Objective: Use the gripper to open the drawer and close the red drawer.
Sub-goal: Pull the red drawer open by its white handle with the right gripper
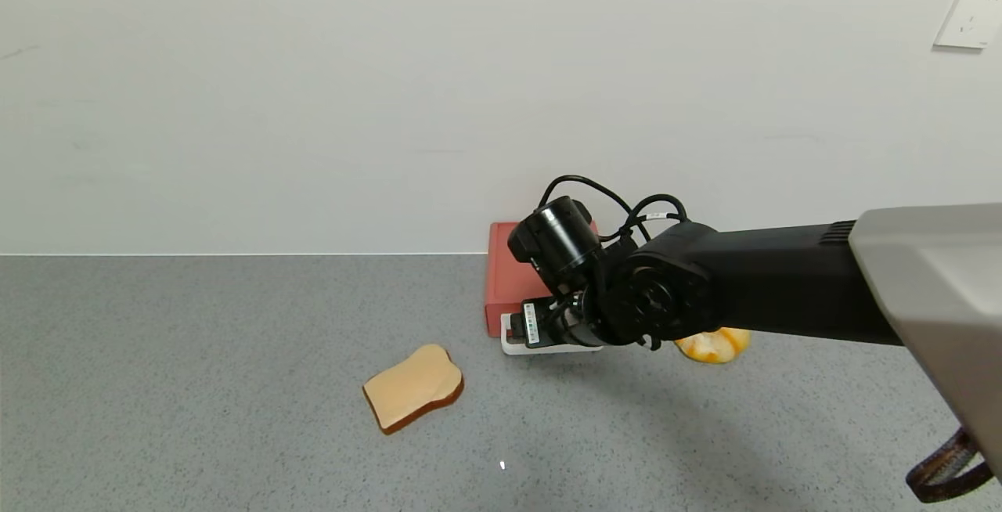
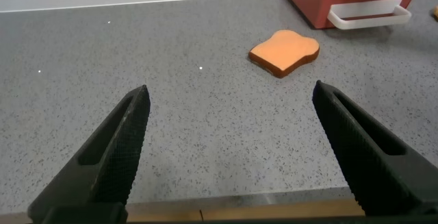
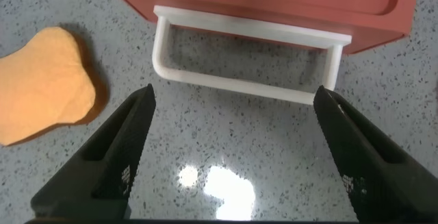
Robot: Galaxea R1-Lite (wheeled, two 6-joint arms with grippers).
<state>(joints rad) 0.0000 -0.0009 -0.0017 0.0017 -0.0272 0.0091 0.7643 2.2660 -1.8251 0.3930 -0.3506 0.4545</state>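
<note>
Table [image 1: 196, 387] of grey speckled stone meets a plain white wall [image 1: 313, 89]. Small brick-red plastic drawer [image 1: 505, 277] sits against it, long axis far-to-near, white loop handle [image 3: 239, 83] facing near. Right claw [image 3: 233, 155] hovers wide open, empty, above the handle; left claw [image 2: 233, 148] is open, parked left.

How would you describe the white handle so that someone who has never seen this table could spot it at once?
Start at the white wall behind the grey speckled table; against it sits a flat brick-red drawer. On its front face, towards the robot, a white handle sticks out over the tabletop. It is the only white rectangular loop, unlike the tan bread slice nearby.
</note>
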